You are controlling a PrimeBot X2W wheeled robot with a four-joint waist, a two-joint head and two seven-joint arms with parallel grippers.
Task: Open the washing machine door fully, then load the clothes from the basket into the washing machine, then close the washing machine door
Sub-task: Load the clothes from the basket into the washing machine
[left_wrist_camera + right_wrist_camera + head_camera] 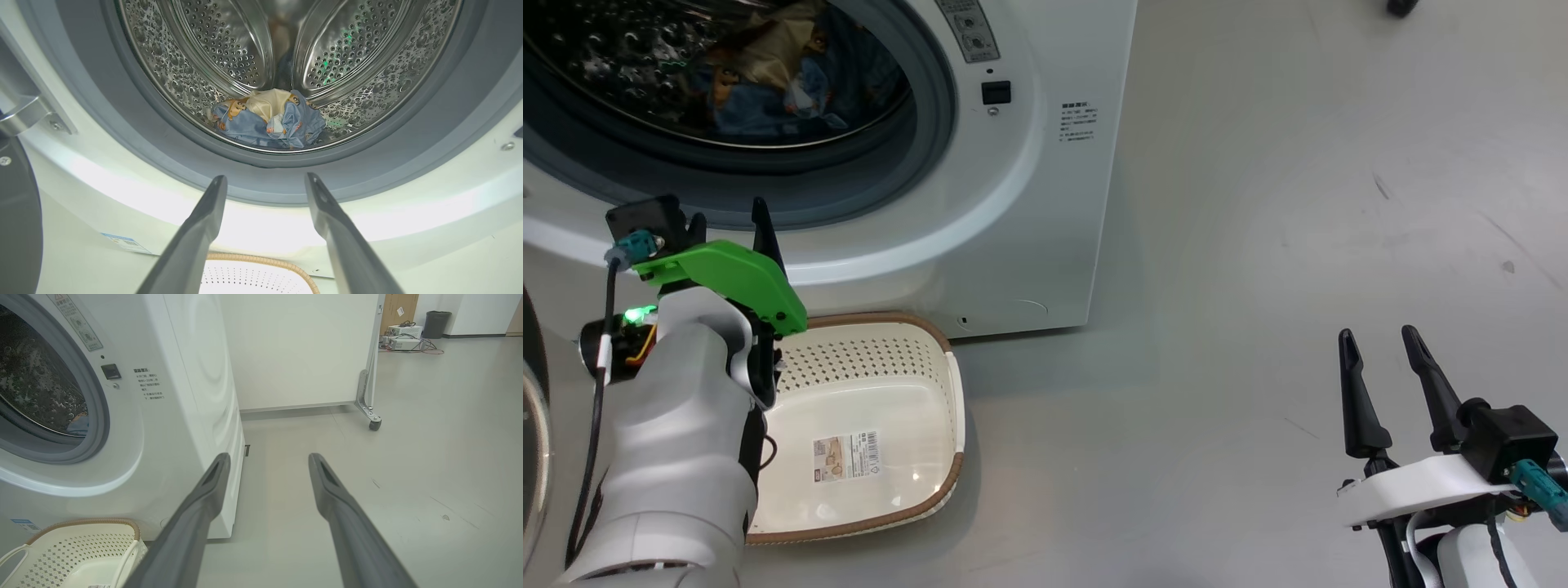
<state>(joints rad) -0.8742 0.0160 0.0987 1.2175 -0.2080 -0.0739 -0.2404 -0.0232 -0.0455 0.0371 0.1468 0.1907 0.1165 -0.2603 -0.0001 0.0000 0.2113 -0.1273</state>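
Door status: washing machine door [18, 228] is swung open on the robot's left. Its dark rim fills the left edge of the left wrist view, with the metal hinge [24, 118] just above it.

Washing machine [1029, 204] mouth is exposed: grey gasket [135, 134], and the steel drum [212, 53] is visible all the way in.

Clothes [267, 120] are inside the drum, bunched in one pile at the bottom near the front lip. Light blue fabric with orange-brown print, cream cloth on top.

Basket [947, 384] is on the floor [1298, 204], tucked against the lower front of the machine below the opening. Its bare cream bottom shows a label sticker [847, 456]. The left forearm covers its left side in the head view.

Left gripper [265, 177]: released, fingers spread, nothing between them. It's raised over the basket's back edge, fingers aimed at the lower gasket and the drum opening, outside the machine. Green cover on the wrist, green LED lit.

Right gripper [1378, 333]: also released, fingers apart, empty. It hangs low over open floor on the robot's right, well apart from machine and basket, fingers pointing past the machine's right front corner.

Background in the right wrist view: white wheeled partition [302, 347] behind the machine, dark bin [436, 323] and some boxes with cables far back.
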